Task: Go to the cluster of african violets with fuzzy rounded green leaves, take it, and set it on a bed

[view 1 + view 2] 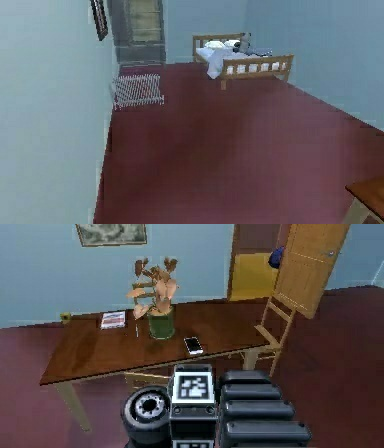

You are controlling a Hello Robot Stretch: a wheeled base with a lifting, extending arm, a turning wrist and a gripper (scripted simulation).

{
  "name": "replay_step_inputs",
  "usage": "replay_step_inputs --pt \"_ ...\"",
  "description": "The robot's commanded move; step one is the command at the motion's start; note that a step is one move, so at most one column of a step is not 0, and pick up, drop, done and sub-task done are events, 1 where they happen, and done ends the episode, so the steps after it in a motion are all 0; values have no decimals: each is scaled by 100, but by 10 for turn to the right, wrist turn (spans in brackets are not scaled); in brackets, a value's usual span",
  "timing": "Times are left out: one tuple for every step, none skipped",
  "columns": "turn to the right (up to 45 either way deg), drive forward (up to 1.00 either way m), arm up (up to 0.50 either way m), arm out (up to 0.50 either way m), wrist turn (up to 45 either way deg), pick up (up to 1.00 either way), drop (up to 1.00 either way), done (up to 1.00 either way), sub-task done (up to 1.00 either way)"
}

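A wooden table (100, 349) spreads before the arm (250, 414), a chair (275, 324) at its end; the bed (255, 67) stands far across red floor (230, 150). On the table — a potted plant (158, 309) with pinkish leaves, a book (113, 320), a phone (193, 346). Of the gripper (150, 416) the far end is hidden — whether it holds anything, I cannot tell.

Dark red floor (220, 140), pale blue walls (50, 90). A light wooden bed with white bedding (258, 66) stands in the far corner. White wire rack (138, 90) on the floor by the wall. Long brown wooden tabletop (95, 354), with a slatted wooden chair (272, 324) at its end. Tan wooden door (305, 264) stands beyond. Framed picture (110, 234) on the wall above.
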Motion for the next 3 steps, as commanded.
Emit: replay_step_inputs --pt "450 0 0 0 0 0 0 0 0" --pt "300 0 0 0 0 0 0 0 0" --pt "0 5 0 0 0 0 0 0 0"
